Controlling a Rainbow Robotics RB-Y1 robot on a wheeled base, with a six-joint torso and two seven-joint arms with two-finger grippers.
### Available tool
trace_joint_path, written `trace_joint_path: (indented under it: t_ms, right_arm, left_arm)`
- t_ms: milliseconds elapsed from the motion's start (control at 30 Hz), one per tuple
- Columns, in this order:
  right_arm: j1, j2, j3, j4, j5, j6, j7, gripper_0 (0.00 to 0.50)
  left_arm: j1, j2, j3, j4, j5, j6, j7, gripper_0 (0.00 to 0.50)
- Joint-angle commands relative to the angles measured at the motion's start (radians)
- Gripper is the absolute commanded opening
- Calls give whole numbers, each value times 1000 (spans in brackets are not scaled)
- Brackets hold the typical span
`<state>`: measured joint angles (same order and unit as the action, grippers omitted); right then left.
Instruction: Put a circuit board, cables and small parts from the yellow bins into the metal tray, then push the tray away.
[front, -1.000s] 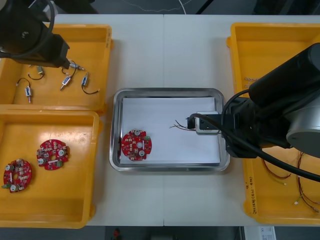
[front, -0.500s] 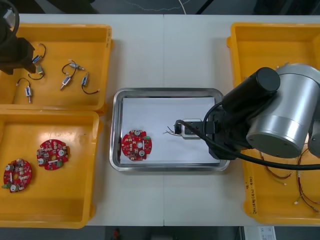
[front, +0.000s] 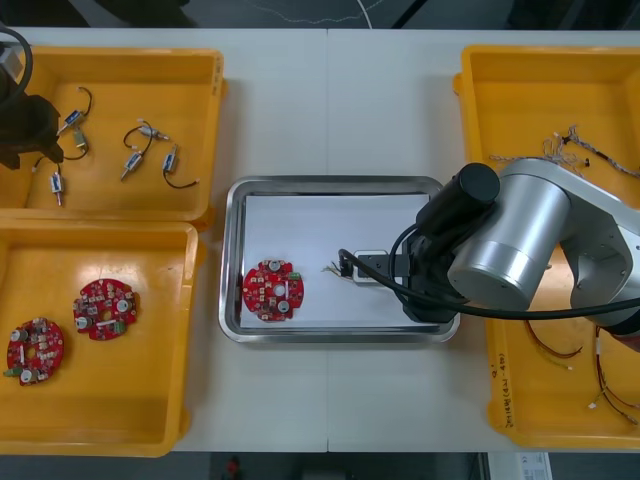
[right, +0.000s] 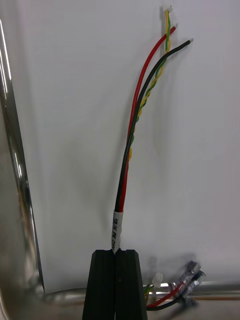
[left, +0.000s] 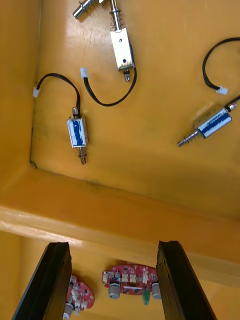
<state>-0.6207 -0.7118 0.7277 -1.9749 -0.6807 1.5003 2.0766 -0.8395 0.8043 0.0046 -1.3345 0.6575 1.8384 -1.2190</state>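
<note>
**Inspector:** Start at the left side.
**Surveyor:** The left tool (left: 112, 245) is open, its two fingers (left: 50, 280) set wide apart. It hangs above the far left bin. The far left bin (front: 190, 120) holds small metal parts (front: 130, 160) with black leads. The near left bin (front: 180, 330) holds two round red circuit boards (front: 105, 308).

**Inspector:** The middle of the table (front: 330, 100)?
**Surveyor:** The metal tray (front: 335, 185) sits between the bins and is white inside. One circuit board (front: 272, 291) lies flat in its near left part.

**Inspector:** And the right arm?
**Surveyor:** The right tool (front: 348, 268) is over the tray, to the right of that board and apart from it. Its fingers (right: 102, 285) are clamped on a cable (right: 132, 135) of red, black and twisted yellow-green strands. A white label sits just at the fingertips. The free ends point toward the board without reaching it. Whether the cable touches the tray floor, I cannot tell.

**Inspector:** The right edge?
**Surveyor:** The right bins (front: 500, 90) hold a twisted cable (front: 580, 150) at the far end and red and yellow cables (front: 600, 385) at the near end.
</note>
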Motion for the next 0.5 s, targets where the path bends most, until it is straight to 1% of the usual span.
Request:
trace_joint_path:
  t_ms: [33,200,233,300,333,367,400,500]
  right_arm:
    - [-31,32,29,24,6,-9,20,0]
    - [-31,38,35,36,3,-8,10,0]
    - [-31,41,35,38,4,-8,8,23]
    - [-31,45,35,38,9,-8,7,125]
    - [-31,48,32,36,15,-8,5,294]
    - [-31,51,35,38,21,-9,3,434]
    - [-31,54,32,38,27,-8,-1,499]
    - [-31,54,32,38,39,-12,-7,500]
  left_arm:
    - [0,44,25,26,-6,-57,32,500]
    - [8,38,25,43,-10,-102,13,500]
    - [14,38,25,43,-13,-116,10,500]
    - [28,38,25,43,-13,-145,7,500]
    - [39,35,25,43,-15,-163,3,500]
    - [51,33,25,43,-18,-183,0,500]
    - [63,33,23,43,-18,-200,-7,500]
    - [85,33,3,43,-22,-232,-16,500]
